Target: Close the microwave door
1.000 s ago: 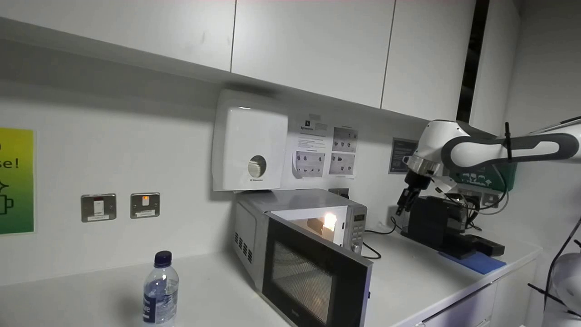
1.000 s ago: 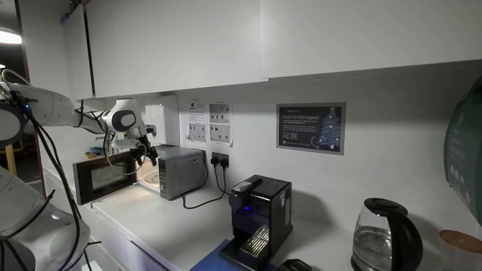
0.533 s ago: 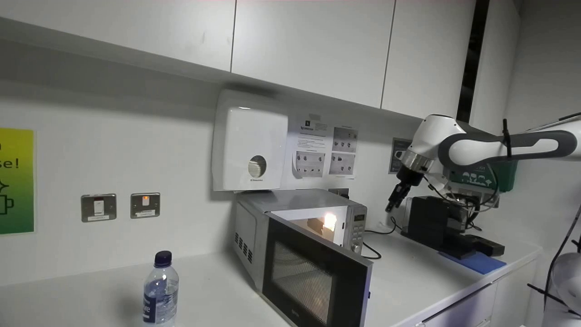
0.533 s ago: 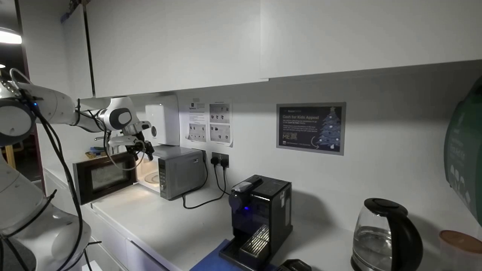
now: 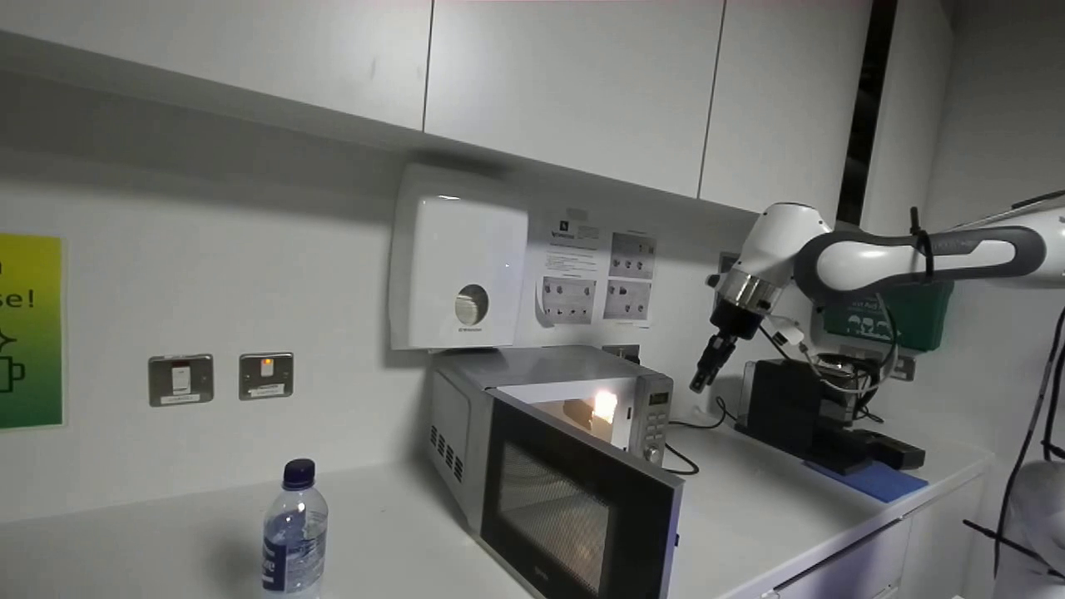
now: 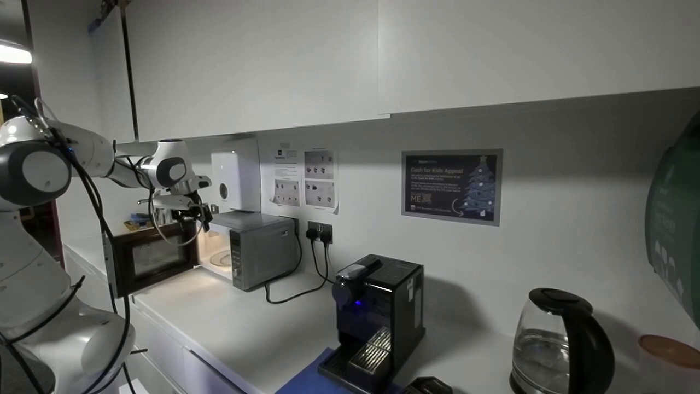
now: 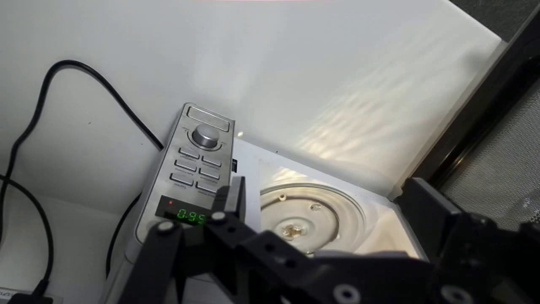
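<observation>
I saw a blue-capped clear plastic bottle (image 5: pixel 295 532) upright on the white counter (image 5: pixel 399 532). A boxy black coffee machine (image 6: pixel 403 306) stood partly over a flat blue mat (image 6: pixel 313 376), near a black-handled clear glass kettle (image 6: pixel 547 345).

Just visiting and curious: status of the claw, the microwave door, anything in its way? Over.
Claw open, holding nothing. Door wide open. Possibly in the way: the claw itself, hanging near the microwave.
</observation>
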Robot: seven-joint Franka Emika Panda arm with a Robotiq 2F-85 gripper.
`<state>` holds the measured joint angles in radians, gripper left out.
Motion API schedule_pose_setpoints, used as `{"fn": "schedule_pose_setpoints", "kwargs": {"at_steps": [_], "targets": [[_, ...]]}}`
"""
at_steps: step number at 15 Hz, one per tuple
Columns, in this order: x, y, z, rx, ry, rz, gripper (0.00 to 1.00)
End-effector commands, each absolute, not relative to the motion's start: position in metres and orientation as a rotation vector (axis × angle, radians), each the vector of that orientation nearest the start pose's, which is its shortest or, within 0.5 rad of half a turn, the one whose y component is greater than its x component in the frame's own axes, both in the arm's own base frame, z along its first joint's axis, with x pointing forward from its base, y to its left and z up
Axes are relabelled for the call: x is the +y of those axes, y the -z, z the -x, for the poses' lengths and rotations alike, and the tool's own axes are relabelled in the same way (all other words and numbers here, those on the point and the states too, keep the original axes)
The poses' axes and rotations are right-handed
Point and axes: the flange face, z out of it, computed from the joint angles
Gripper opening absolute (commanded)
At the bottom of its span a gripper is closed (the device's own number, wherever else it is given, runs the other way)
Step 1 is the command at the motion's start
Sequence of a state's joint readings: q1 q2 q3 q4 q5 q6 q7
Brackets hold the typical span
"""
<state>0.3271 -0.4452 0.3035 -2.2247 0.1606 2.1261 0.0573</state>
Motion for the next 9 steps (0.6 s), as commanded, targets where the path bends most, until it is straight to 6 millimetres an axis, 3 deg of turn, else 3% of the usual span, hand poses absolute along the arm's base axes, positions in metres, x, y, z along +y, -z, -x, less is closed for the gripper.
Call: {"fn": "schedule_pose_setpoints", "kwargs": {"at_steps": [1, 9], "targets": [[0.2904, -0.5736, -0.3544, -0.746, 0.455, 2.884, 1.00], [0.2907, -0.5729, -0.3562, -0.747, 0.451, 2.882, 1.00]]}}
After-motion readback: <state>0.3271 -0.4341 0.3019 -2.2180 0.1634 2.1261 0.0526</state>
